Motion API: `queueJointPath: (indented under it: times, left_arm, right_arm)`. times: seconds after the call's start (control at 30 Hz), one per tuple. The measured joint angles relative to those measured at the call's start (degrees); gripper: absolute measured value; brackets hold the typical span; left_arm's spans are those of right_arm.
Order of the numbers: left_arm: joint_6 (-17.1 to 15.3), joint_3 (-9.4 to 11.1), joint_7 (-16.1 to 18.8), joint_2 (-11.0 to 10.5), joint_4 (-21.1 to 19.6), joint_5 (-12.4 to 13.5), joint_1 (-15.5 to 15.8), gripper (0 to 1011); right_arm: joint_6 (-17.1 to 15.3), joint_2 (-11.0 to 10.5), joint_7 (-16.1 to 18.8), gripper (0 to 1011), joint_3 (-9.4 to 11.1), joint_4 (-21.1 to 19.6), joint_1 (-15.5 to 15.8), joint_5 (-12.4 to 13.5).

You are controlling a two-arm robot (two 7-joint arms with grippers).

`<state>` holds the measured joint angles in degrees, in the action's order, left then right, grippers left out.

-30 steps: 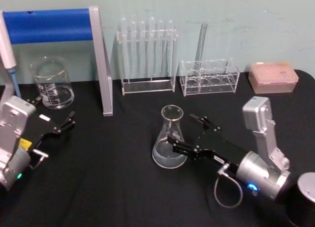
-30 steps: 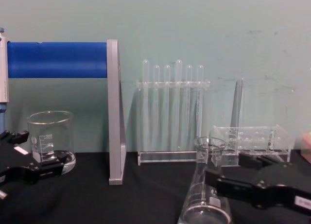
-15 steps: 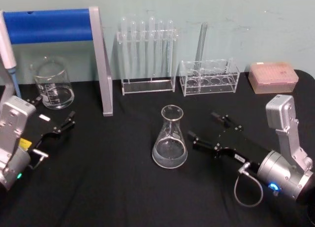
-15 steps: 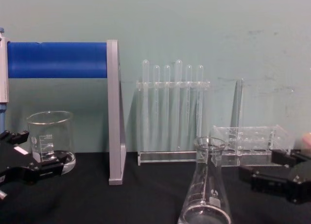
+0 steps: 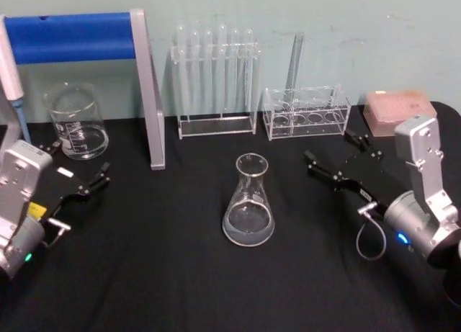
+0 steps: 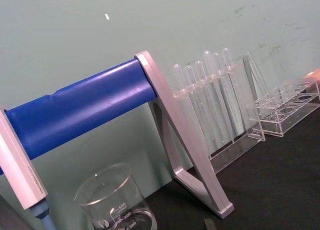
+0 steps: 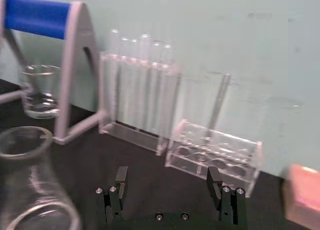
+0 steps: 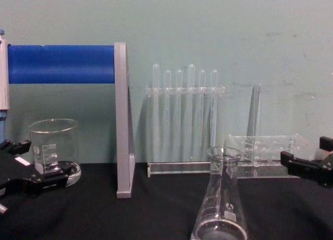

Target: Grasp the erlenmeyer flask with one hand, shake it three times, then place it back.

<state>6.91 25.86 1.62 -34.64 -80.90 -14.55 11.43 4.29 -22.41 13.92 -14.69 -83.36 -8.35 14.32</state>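
Standing upright on the black surface (image 5: pixel 166 274), the erlenmeyer flask (image 5: pixel 248 202) was clear of the right gripper (image 5: pixel 338 156), whose fingers (image 7: pixel 121 182) were spread wide, well apart from it. The left gripper (image 5: pixel 78 175) sat parked with fingers apart near the beaker (image 5: pixel 75 121).

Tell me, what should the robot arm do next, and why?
Probably keep drawing the right gripper back toward rest. Its jaws are open and have come away from the erlenmeyer flask, which stands upright on the table, so it looks set back down. The left gripper sits parked near the beaker.
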Motion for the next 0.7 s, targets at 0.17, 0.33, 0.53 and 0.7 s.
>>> queueJointPath:
  times: [0.17,0.33,0.53,0.7]
  left_arm:
    - [0.0,0.0,0.0,0.0,0.0,0.0,0.0,1001]
    - [0.0,0.0,0.0,0.0,0.0,0.0,0.0,1001]
    - [0.0,0.0,0.0,0.0,0.0,0.0,0.0,1001]
    - [0.0,0.0,0.0,0.0,0.0,0.0,0.0,1001]
  right_arm:
    - [1.61,1.17,-2.1,1003,-0.45,3.26,-2.07,-3.88]
    - [3.2,1.93,-4.3,1003,-1.58,5.98,-3.6,-8.81]
    - [4.25,2.27,-5.6,1002,-2.15,7.07,-4.09,-12.38]
    - [4.53,2.71,-5.7,1002,-2.03,7.41,-4.13,-13.78]
